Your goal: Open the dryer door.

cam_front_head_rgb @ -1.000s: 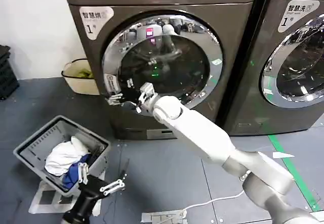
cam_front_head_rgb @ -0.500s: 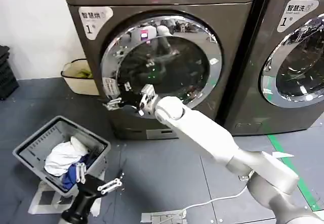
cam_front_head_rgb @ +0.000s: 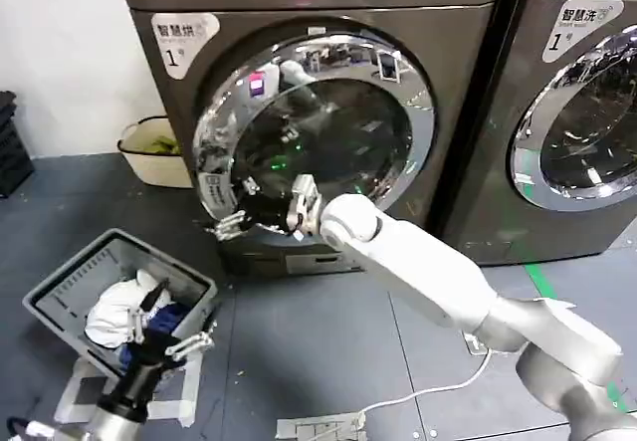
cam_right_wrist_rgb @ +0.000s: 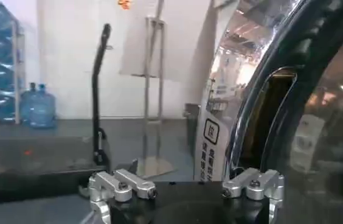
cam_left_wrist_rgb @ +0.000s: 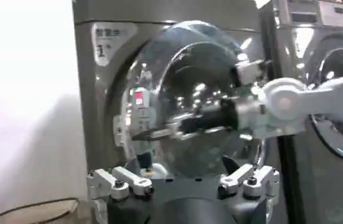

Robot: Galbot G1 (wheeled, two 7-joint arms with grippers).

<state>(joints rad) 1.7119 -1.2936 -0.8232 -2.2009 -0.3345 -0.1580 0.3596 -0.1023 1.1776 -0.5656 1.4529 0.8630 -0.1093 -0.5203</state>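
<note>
The dryer door (cam_front_head_rgb: 309, 132) is a round porthole with a chrome ring and dark glass, and its left edge stands slightly out from the dark machine. My right gripper (cam_front_head_rgb: 231, 224) is open at the door's lower left edge, by the small white sticker (cam_front_head_rgb: 211, 187). In the right wrist view, that gripper (cam_right_wrist_rgb: 188, 192) has its fingers wide apart, with the chrome ring (cam_right_wrist_rgb: 244, 55) and the sticker (cam_right_wrist_rgb: 211, 146) close beside it. My left gripper (cam_front_head_rgb: 167, 333) hangs open and low above the basket. In the left wrist view, it (cam_left_wrist_rgb: 185, 187) faces the door (cam_left_wrist_rgb: 190, 103) from a distance.
A grey laundry basket (cam_front_head_rgb: 60, 297) holding clothes sits on the floor at front left. A pale bin (cam_front_head_rgb: 149, 152) stands left of the dryer. The second dark machine (cam_front_head_rgb: 577, 112) is on the right. A white cable (cam_front_head_rgb: 418, 396) lies on the floor.
The door's left edge has swung outward, away from the machine. My right gripper has stayed at that edge and moved with it. The left arm has shifted left and further over the basket.
</note>
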